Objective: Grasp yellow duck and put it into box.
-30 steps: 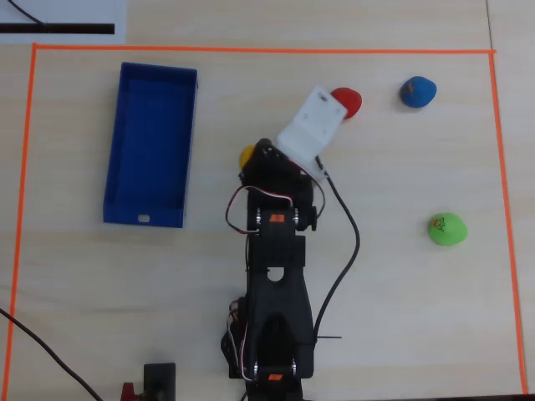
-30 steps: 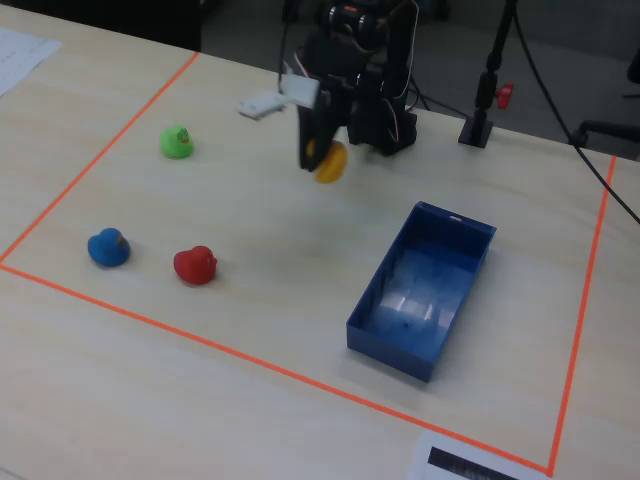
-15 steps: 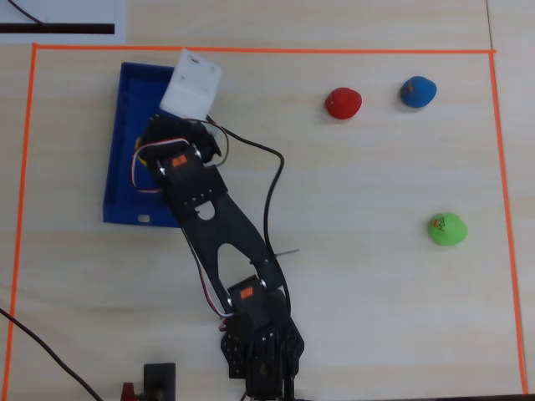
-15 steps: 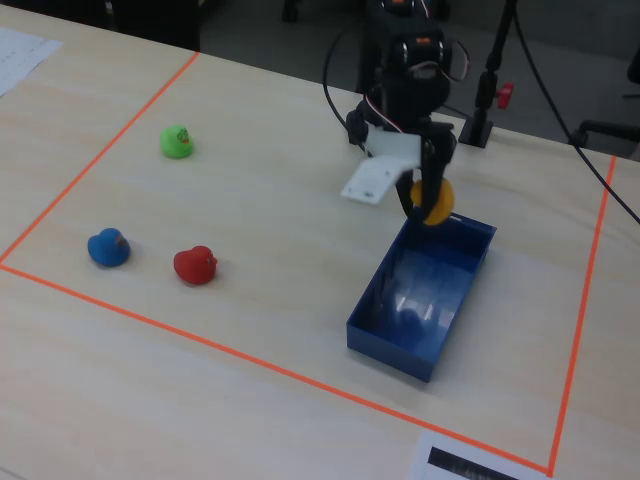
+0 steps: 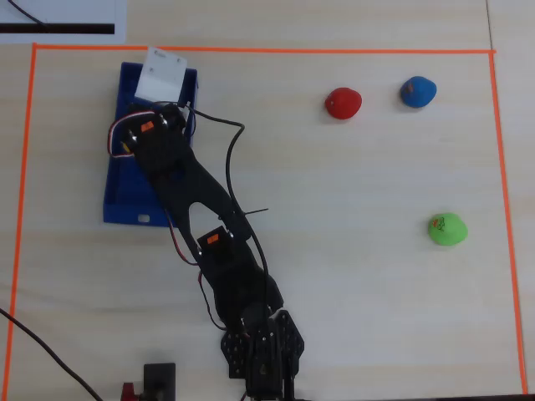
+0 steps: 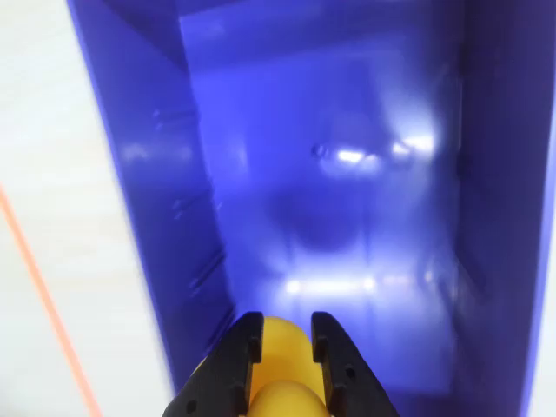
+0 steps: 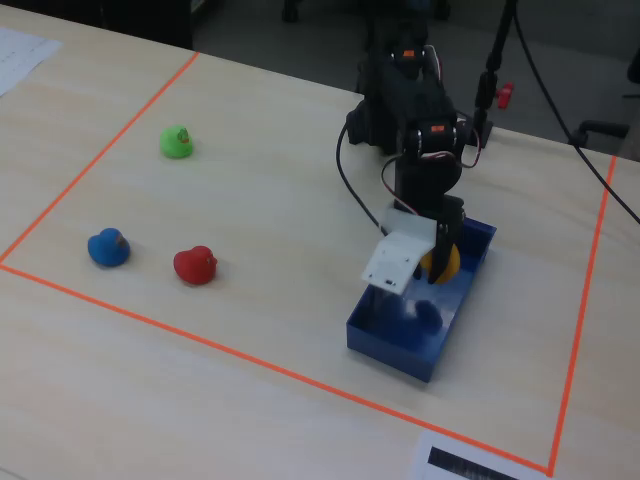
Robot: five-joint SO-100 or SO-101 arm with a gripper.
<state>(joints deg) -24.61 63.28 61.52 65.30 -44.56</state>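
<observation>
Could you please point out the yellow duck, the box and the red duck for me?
yellow duck point(image 6: 282, 347): wrist view, its body between the fingers.
box point(image 7: 385, 342): fixed view, its near outer wall.
red duck point(image 5: 343, 103): overhead view, middle of its body.

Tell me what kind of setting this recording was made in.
Probably a lab or office tabletop set up for robot practice: a pale wooden table with an orange tape border marking the work area, cables and stands at the far edge, and toy ducks plus a blue box as props.
</observation>
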